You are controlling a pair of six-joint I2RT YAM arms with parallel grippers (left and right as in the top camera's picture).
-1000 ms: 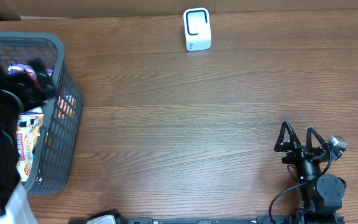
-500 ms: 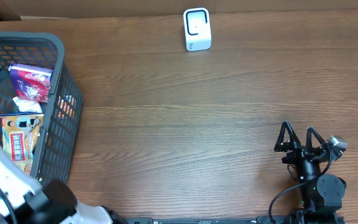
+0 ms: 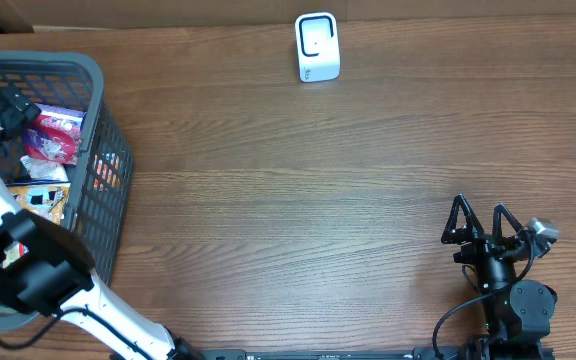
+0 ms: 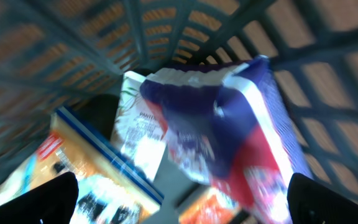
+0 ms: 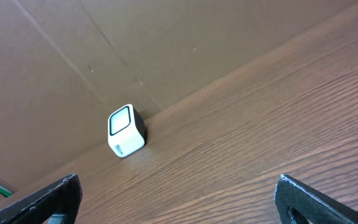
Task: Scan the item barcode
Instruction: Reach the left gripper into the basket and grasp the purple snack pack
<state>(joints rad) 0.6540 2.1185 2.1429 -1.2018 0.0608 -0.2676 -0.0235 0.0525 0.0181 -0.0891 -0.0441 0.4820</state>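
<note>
Several snack packets lie in a grey mesh basket (image 3: 95, 92) at the table's left edge. A purple and red packet (image 3: 56, 136) (image 4: 235, 130) lies on top, beside a white packet (image 4: 138, 127) and an orange packet (image 3: 46, 204) (image 4: 82, 180). My left gripper (image 3: 2, 106) (image 4: 182, 208) hangs open inside the basket just above them, holding nothing; its view is blurred. The white barcode scanner (image 3: 317, 47) (image 5: 126, 130) stands at the table's back edge. My right gripper (image 3: 480, 222) (image 5: 179, 202) rests open and empty at the front right, facing the scanner.
The basket's mesh walls (image 4: 166, 37) rise around the left gripper. A brown cardboard wall (image 5: 104, 50) stands behind the scanner. Bare wooden tabletop (image 3: 298, 200) stretches between the basket and the right arm.
The left arm has come down over the basket and its gripper now hangs over the packets at the back. The right arm has not moved.
</note>
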